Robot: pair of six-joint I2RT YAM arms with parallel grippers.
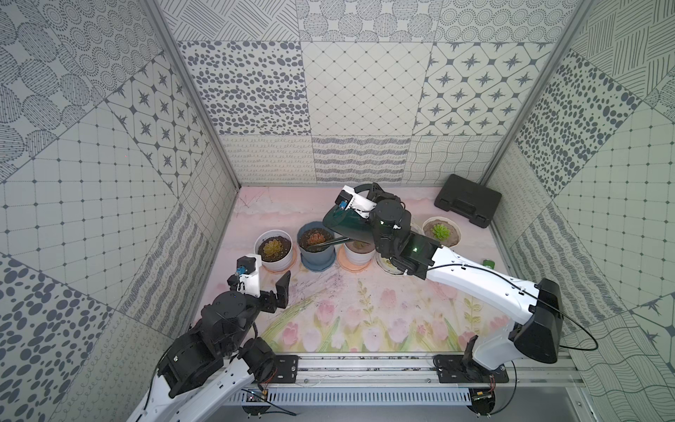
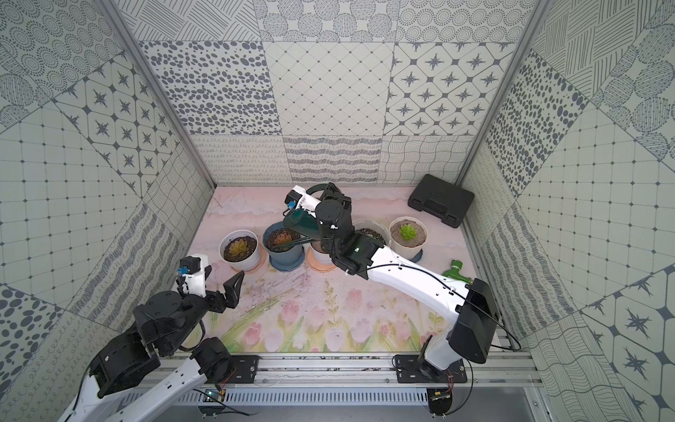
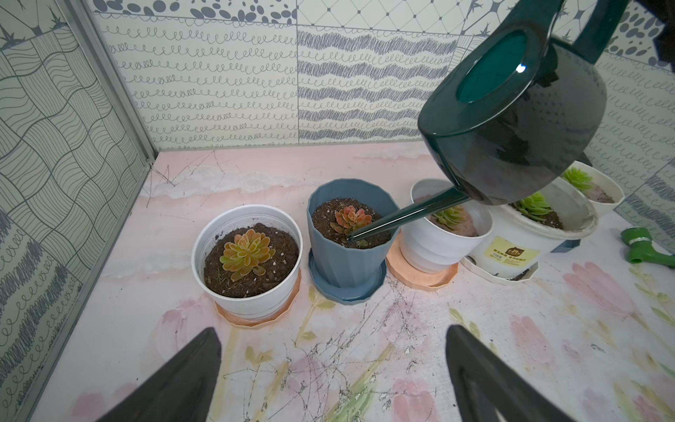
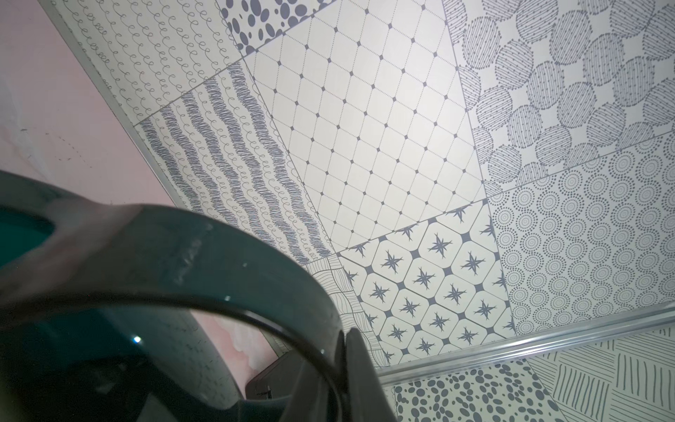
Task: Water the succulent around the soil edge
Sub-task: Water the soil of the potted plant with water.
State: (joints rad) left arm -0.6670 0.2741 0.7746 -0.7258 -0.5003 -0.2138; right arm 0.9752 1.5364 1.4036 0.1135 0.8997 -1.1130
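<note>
The green succulent (image 2: 407, 231) sits in its white fluted pot (image 2: 406, 253) at the right-hand end of the row of pots, nearest the black case (image 2: 441, 200) in the back corner. The soil edge (image 2: 396, 237) around it is a smooth tan ring, and nothing is over it right now.

Next along the row is a cream pot (image 3: 518, 252) with a yellow label and a green plant in dark soil. In both top views the right arm covers much of it. Beyond it is a white pot (image 3: 434, 244) on a peach saucer, with a pale rosette in tan soil.

The action is over the blue pot (image 3: 347, 266). The dark green watering can (image 3: 511, 120) hangs tilted above the row, spout pointing down. The spout tip (image 3: 351, 239) is right at the dark soil beside the orange-red rosette. I can't tell if it touches. That puts it well apart from the green succulent, two pots away.

The right gripper (image 4: 338, 365) is clamped tight on the can's curved handle, as the wrist view shows clearly.

At the far left of the row is another white pot (image 3: 248, 292) with a yellow-orange rosette. The left gripper (image 3: 330, 372) hovers in front of it, fingers spread wide and holding nothing. A green hose nozzle (image 2: 456, 272) lies on the flowered mat (image 2: 328, 318) by the right arm.
</note>
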